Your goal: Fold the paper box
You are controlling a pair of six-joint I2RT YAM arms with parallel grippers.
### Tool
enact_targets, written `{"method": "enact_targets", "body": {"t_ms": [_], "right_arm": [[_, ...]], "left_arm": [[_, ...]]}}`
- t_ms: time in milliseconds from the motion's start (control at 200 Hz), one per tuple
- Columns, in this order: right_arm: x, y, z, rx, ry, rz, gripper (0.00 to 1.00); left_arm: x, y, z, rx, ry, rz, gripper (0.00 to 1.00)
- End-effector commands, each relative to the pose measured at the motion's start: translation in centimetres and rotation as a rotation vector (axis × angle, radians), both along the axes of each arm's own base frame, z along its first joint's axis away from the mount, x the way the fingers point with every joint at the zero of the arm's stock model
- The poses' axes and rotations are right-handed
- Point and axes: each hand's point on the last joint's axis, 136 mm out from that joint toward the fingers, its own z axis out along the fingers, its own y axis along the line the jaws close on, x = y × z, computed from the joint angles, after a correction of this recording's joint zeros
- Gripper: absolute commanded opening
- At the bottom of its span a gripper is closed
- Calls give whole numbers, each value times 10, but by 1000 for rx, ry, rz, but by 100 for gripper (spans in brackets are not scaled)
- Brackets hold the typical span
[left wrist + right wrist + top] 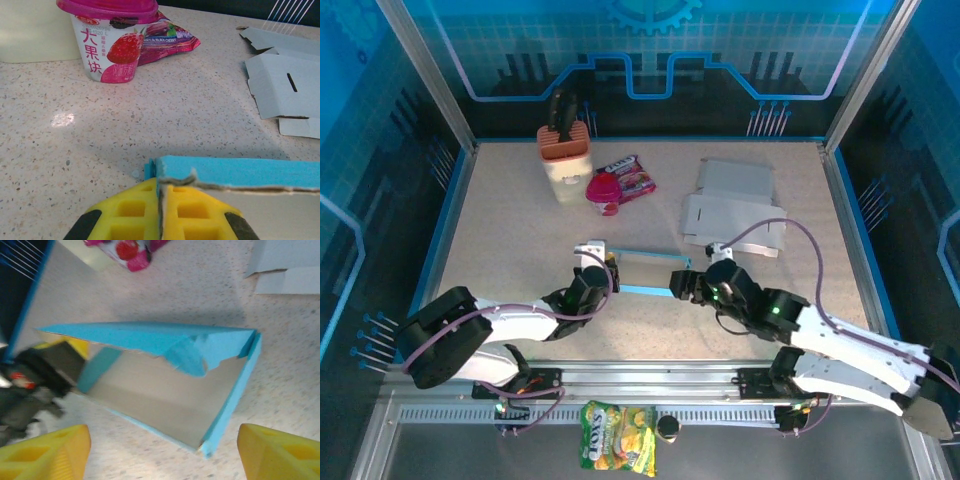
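The blue paper box [645,272] lay on the table [520,240], near the front and about midway across, directly between the two grippers. Its long axis ran left to right in the overhead view, with the left end a little farther from the arm bases than the right. It was partly formed (a shallow trough rather than a closed box), with its grey inside showing and a blue wall along the near side.

The left gripper [592,272] was at the box's left end. In the left wrist view, its yellow fingers [130,215] were clenched on the edge of a box [235,172] wall, with the cardboard pinched upright between them.

The right gripper [682,283] was at the box's right end. In the right wrist view, its fingers [45,455] were spread wide and grasped nothing. The open mouth of the box [165,380] faced that camera, and its near corner sat between the fingers without touching either.

Farther back stood a strawberry yogurt cup [604,192] just beside a snack packet [632,176], with a beige container [565,155] to their left. Flat grey cardboard [735,205] lay at the back right, only a small gap from the box's far right corner. A yellow snack bag [618,450] lay below the arms' rail.
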Motion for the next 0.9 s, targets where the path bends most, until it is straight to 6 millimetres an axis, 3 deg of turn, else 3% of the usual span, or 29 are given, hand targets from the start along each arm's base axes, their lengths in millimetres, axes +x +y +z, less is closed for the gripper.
{"method": "enact_targets", "body": {"t_ms": [0,55,180,395,620,895], "right_arm": [[-12,-6,15,173,84,-154,73],[-15,-9,20,249,131,-248,67],[-19,6,25,414,216,-390,67],[5,33,51,535,215,-500,71],[33,61,23,646,378,-532,63],[51,67,11,653,425,-549,51]], "left_arm": [[-9,10,-14,50,35,41,0],[-10,10,-14,53,31,50,0],[-14,11,-12,64,17,86,0],[-20,12,-12,62,2,121,0],[-23,10,-13,58,-6,127,0],[-23,8,-15,60,-10,126,0]]}}
